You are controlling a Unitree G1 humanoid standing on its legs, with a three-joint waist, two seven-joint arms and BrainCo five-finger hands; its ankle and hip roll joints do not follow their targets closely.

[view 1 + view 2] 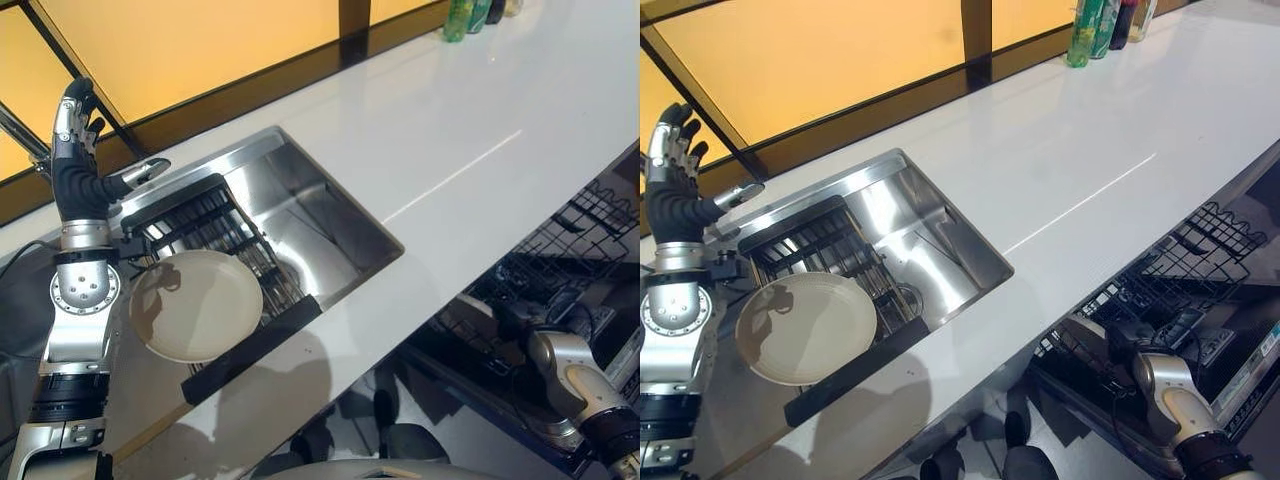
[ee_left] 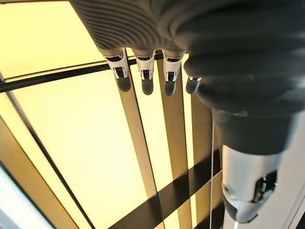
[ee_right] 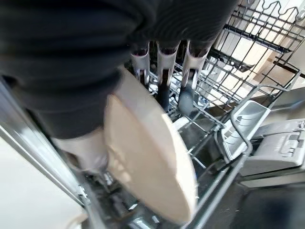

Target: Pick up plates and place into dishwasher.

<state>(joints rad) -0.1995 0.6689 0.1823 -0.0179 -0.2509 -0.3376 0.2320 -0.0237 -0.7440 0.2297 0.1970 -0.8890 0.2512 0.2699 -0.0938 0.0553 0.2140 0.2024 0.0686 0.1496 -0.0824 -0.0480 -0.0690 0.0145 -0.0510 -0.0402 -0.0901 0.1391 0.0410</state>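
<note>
A cream plate [image 1: 195,305] lies on the black drying rack [image 1: 200,225] over the left part of the steel sink [image 1: 310,210]. My left hand [image 1: 75,150] is raised above the sink's far left corner, fingers [image 2: 143,71] straight and holding nothing, well clear of that plate. My right hand [image 3: 164,76] reaches down into the open dishwasher's lower rack [image 1: 580,240]. It is letting go of a second cream plate [image 3: 147,157], on edge among the rack's wires [image 3: 257,28].
The white counter [image 1: 480,110] runs between sink and dishwasher. Bottles [image 1: 470,15] stand at its far end. A faucet [image 1: 20,130] sits behind my left hand. A grey detergent dispenser [image 3: 243,126] is on the dishwasher door near the second plate.
</note>
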